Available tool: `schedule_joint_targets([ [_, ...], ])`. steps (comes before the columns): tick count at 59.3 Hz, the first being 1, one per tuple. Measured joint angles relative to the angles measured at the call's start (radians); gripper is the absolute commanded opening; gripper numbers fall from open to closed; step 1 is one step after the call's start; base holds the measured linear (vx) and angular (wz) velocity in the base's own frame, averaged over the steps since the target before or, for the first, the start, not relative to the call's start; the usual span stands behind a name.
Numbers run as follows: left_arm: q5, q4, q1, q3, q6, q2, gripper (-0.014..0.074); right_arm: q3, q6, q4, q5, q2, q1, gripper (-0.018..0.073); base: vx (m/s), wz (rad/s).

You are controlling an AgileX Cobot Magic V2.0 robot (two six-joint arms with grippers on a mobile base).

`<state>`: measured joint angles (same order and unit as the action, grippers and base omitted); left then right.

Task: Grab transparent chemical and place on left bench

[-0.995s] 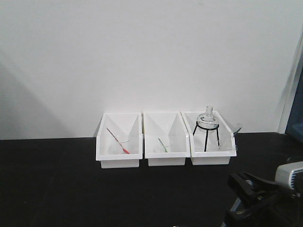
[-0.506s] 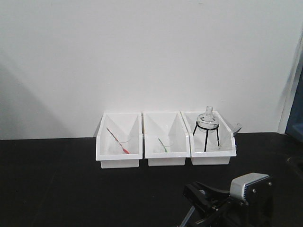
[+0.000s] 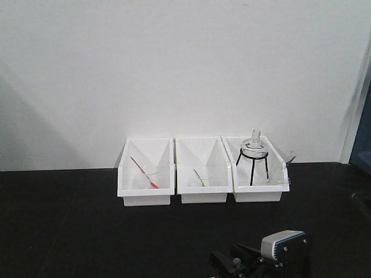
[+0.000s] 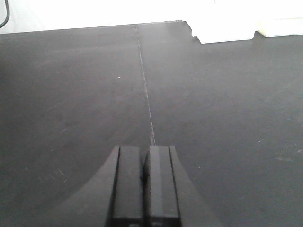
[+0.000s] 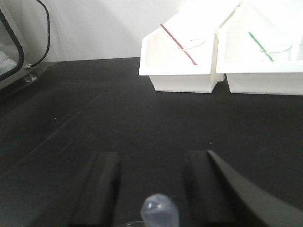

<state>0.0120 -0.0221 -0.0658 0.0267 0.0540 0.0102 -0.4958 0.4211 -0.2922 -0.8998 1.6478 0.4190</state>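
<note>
black left bench (image 3: 87,231) broad, bare | left jaws closed | right jaws around transparent chemical (image 5: 158,210)

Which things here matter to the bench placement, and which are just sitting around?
Job: transparent chemical, its pipette bulb between the fingers of the right claw; left bench.
Lying about: glass with red pipette; glass with green pipette; flask on stand; white bins; shut left claw.
</note>
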Motion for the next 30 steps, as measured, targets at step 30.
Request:
schedule_joint_targets([
  [30, 0.0, 0.0, 0.0, 0.0, 0.0, 0.0, -0.0003, 0.0, -0.166, 0.056, 0.152, -0.286, 0.0, 0.0325, 0.0, 0.0],
])
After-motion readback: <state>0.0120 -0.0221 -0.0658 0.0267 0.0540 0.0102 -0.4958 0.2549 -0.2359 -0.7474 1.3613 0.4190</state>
